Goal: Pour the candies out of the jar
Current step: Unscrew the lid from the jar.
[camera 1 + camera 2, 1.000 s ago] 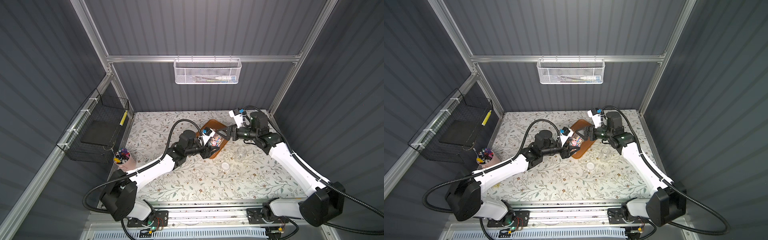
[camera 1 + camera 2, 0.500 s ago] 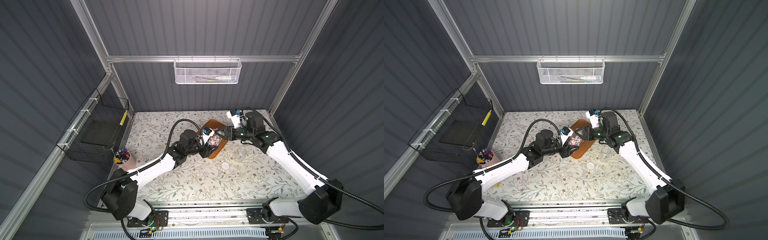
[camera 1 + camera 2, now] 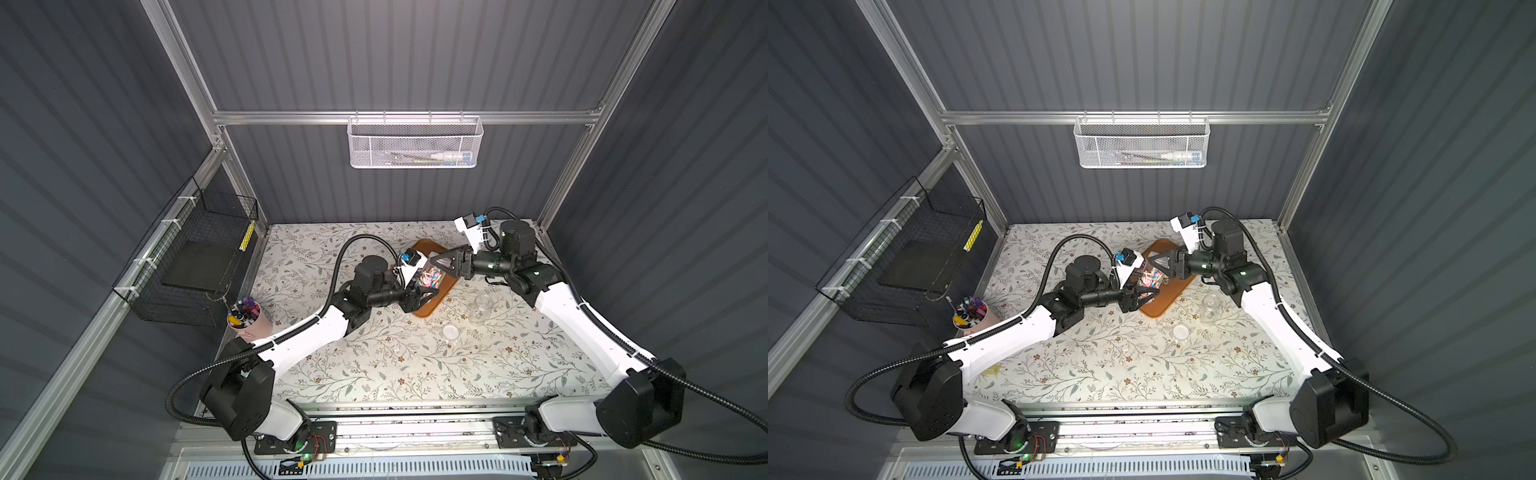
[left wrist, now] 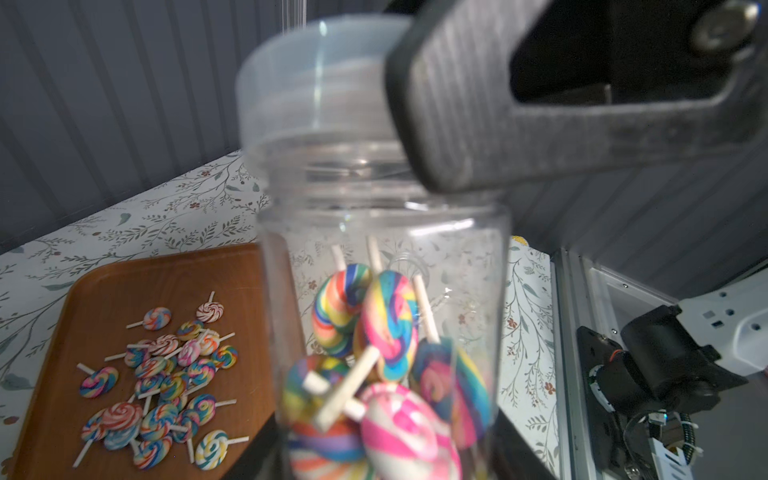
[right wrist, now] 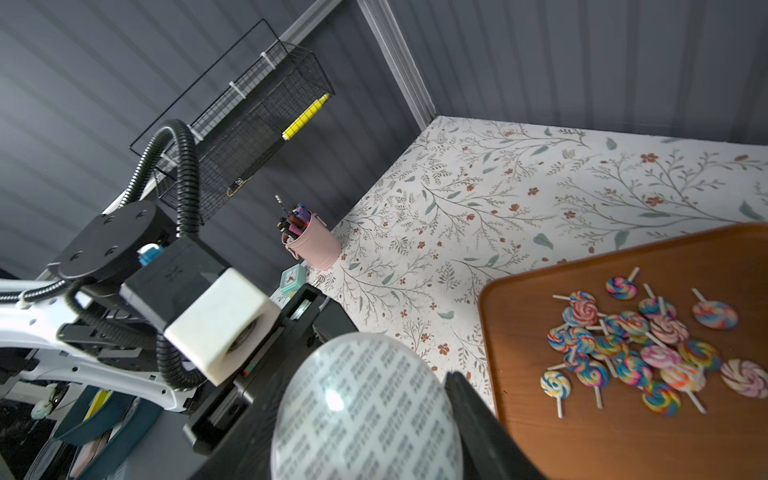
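A clear plastic jar (image 4: 382,232) with a translucent lid (image 4: 316,79) hangs above the brown tray (image 3: 432,307), part filled with candies (image 4: 386,332), swirled lollipops on white sticks. My left gripper (image 4: 382,457) is shut on the jar's body, and its dark jaws show on both sides. My right gripper (image 5: 365,415) is shut on the lid (image 5: 365,411), one finger (image 4: 457,104) pressed against the lid's side. Both top views show the grippers meeting at the jar (image 3: 428,277) (image 3: 1151,278). A pile of loose candies (image 5: 636,349) lies on the tray (image 5: 623,449).
An empty clear jar (image 3: 482,307) and a loose lid (image 3: 451,331) sit on the floral table right of the tray. A pink cup of marker pens (image 3: 245,318) stands at the left edge. A black wire basket (image 3: 199,257) hangs on the left wall, a white mesh basket (image 3: 415,143) on the back wall.
My right gripper has moved a little left to the jar's top and its jaws have narrowed onto the lid. The left arm has held the jar still.
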